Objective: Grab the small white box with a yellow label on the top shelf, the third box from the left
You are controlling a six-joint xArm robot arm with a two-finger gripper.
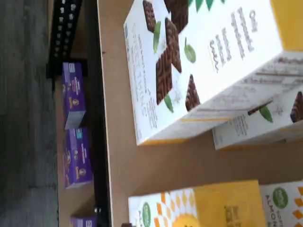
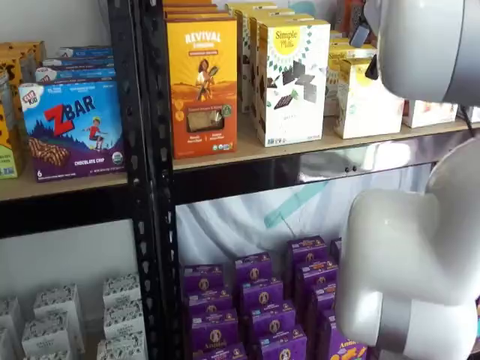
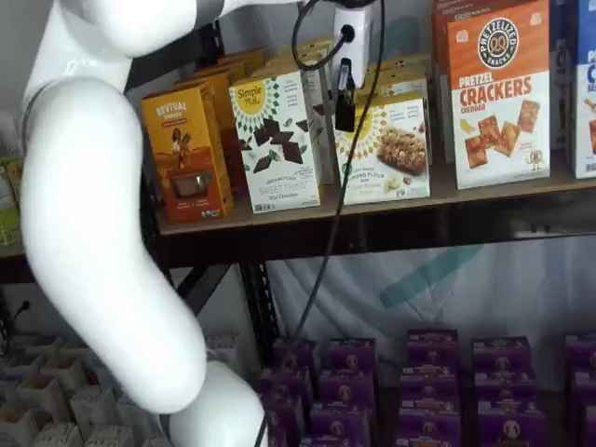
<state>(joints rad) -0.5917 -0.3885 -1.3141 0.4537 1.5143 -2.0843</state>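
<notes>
The small white box (image 3: 389,149) stands on the top shelf (image 3: 279,216), just right of the taller Simple Mills box (image 3: 277,140). Its front shows a yellow round label and a cookie picture. In a shelf view it shows partly behind my arm (image 2: 366,99), on the tan board (image 2: 247,152). The wrist view shows its yellow top and white face (image 1: 199,205) on the board (image 1: 156,165). My gripper (image 3: 345,101) hangs from above in front of the box's upper left corner. Only one dark finger shows, but it is open.
An orange Revival box (image 2: 202,82) stands left of the Simple Mills box (image 2: 292,82). Pretzel Crackers boxes (image 3: 498,93) stand to the right. A ZBAR box (image 2: 71,127) sits on the neighbouring shelf. Purple boxes (image 3: 419,382) fill the lower shelf. My white arm (image 2: 412,262) and a cable (image 3: 340,205) hang in front.
</notes>
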